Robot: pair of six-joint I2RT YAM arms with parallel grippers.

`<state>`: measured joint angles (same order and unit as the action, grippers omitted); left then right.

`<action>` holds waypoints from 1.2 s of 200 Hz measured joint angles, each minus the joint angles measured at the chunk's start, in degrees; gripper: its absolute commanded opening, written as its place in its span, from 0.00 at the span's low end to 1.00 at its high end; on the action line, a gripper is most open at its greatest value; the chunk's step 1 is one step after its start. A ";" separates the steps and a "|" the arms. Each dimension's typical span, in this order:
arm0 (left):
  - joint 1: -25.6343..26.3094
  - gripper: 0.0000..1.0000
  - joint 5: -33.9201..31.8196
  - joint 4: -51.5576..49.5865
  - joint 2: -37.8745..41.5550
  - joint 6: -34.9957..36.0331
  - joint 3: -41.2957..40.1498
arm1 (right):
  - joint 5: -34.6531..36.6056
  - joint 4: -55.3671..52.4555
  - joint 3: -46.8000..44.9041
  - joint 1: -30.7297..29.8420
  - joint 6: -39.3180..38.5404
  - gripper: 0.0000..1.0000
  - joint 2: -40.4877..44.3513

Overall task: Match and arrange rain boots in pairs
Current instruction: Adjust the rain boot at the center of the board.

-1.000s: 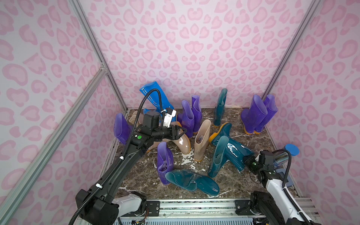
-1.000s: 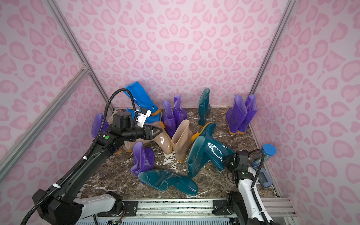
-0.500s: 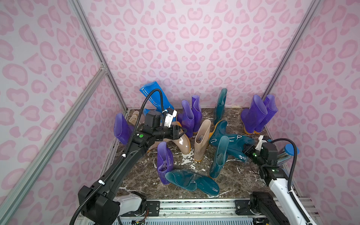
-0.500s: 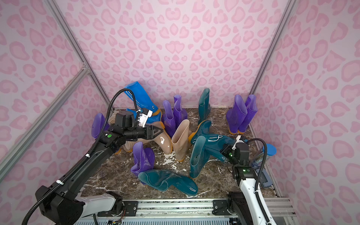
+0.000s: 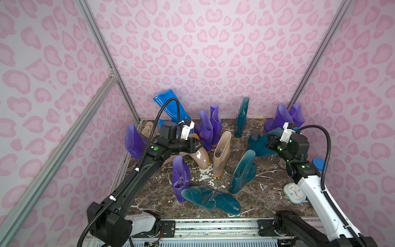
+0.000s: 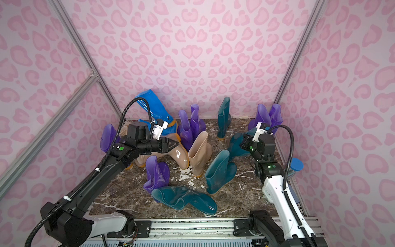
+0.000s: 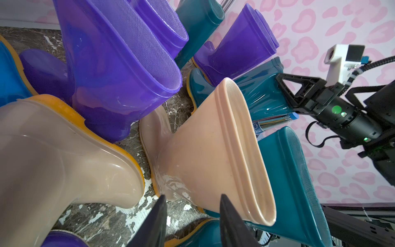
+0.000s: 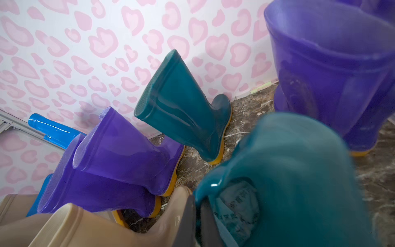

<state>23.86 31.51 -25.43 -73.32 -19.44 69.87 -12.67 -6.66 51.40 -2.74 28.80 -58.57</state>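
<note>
Right claw (image 8: 197, 206): pinched on the teal boot (image 8: 299, 160) rim; lift slow.
Left claw (image 7: 192, 198): half wide, holds nothing; aim at the beige boot (image 7: 203, 149) rim.

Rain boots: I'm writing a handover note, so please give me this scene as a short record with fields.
left gripper: open, empty, close to the lying beige boot
right gripper: shut on the cuff of the held teal boot, which is tilted
standing pairs: corner purple pair, back right; middle purple pair, rear centre
single teal boots: back teal boot upright at the rear; middle teal boot upright; front teal boot lying flat
other: clock at the right edge
</note>
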 measured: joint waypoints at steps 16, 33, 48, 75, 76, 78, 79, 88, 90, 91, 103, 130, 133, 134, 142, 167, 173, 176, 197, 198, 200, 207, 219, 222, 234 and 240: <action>0.00 0.42 0.00 -0.02 0.00 0.00 0.00 | 0.00 -0.74 2.89 0.00 -1.53 0.00 -2.56; 0.00 0.42 -0.02 -0.13 0.02 0.00 0.00 | -0.50 -2.14 5.46 -0.13 -3.43 0.00 -4.90; 0.00 0.42 -0.02 -0.15 0.02 0.00 0.00 | -1.22 -3.52 8.09 -0.15 -5.46 0.00 -7.45; 0.00 0.42 -0.02 -0.17 0.02 0.00 0.00 | -3.17 -5.77 11.72 -0.15 -8.02 0.00 -10.93; 0.00 0.42 -0.02 -0.17 0.02 0.00 0.00 | -3.26 -5.97 11.87 -0.15 -8.17 0.00 -11.06; 0.00 0.42 -0.02 -0.17 0.02 0.00 0.00 | -3.37 -6.16 12.09 -0.15 -8.39 0.00 -11.26; 0.00 0.42 -0.02 -0.17 0.02 0.00 0.00 | -3.41 -6.23 12.17 -0.15 -8.46 0.00 -11.34; 0.00 0.42 -0.02 -0.17 0.02 0.00 0.00 | -3.65 -7.19 13.44 -0.02 -9.31 0.00 -12.50; 0.00 0.42 -0.02 -0.17 0.02 0.00 0.00 | -3.76 -7.43 13.79 0.07 -9.55 0.00 -12.81; 0.00 0.42 -0.02 -0.17 0.02 0.00 0.00 | -3.87 -7.52 14.01 0.13 -9.68 0.00 -13.00; 0.00 0.42 -0.02 -0.17 0.02 0.00 0.00 | -4.94 -8.26 16.02 1.05 -10.82 0.00 -15.15; 0.00 0.43 -0.02 -0.17 0.02 0.00 0.00 | -4.66 -10.75 21.51 2.21 -13.40 0.00 -20.20; 0.00 0.43 -0.02 -0.17 0.02 0.00 0.00 | -4.70 -10.93 22.16 2.16 -13.64 0.00 -20.70; 0.00 0.43 -0.02 -0.17 0.02 0.00 0.00 | -4.74 -11.08 22.49 2.10 -13.77 0.00 -20.98; 0.00 0.43 -0.02 -0.17 0.02 0.00 0.00 | -4.37 -11.87 24.20 1.79 -14.75 0.00 -22.34; 0.00 0.44 -0.02 -0.17 0.00 0.00 0.00 | -0.92 -15.19 29.57 0.07 -16.65 0.00 -26.49; 0.00 0.45 -0.02 -0.17 0.00 0.00 0.00 | 0.09 -15.67 30.53 -0.44 -17.03 0.00 -27.19; 0.00 0.45 -0.02 -0.17 0.00 0.02 0.00 | 0.74 -15.78 30.95 -0.81 -17.16 0.00 -27.54; 0.00 0.46 -0.02 -0.17 0.00 0.07 0.00 | 4.96 -16.33 32.39 -4.15 -17.97 0.13 -29.18; 0.00 0.46 -0.02 -0.17 0.00 0.07 0.00 | 5.09 -16.35 32.44 -4.26 -17.97 0.14 -29.24; 0.00 0.46 -0.02 -0.17 0.00 0.09 0.00 | 5.46 -16.41 32.63 -4.61 -18.01 0.15 -29.46; 0.00 0.47 -0.04 -0.17 0.00 0.17 0.00 | 6.73 -16.79 33.22 -5.70 -18.21 0.22 -30.23; 0.00 0.48 -0.09 -0.20 0.00 0.20 0.00 | 8.20 -16.65 34.16 -7.15 -18.69 0.30 -31.30; 0.00 0.48 -0.13 -0.20 0.00 0.22 0.00 | 8.50 -16.61 34.38 -7.52 -18.95 0.31 -31.45; 0.00 0.50 -0.26 -0.20 0.00 0.22 0.02 | 10.19 -16.39 34.75 -8.74 -18.91 0.38 -31.58; 0.00 0.50 -0.33 -0.20 0.00 0.24 0.02 | 11.06 -16.35 34.86 -9.27 -18.88 0.44 -31.47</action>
<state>23.86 31.18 -25.63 -73.32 -19.20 69.89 -1.61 -23.00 86.26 -12.01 9.91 -90.04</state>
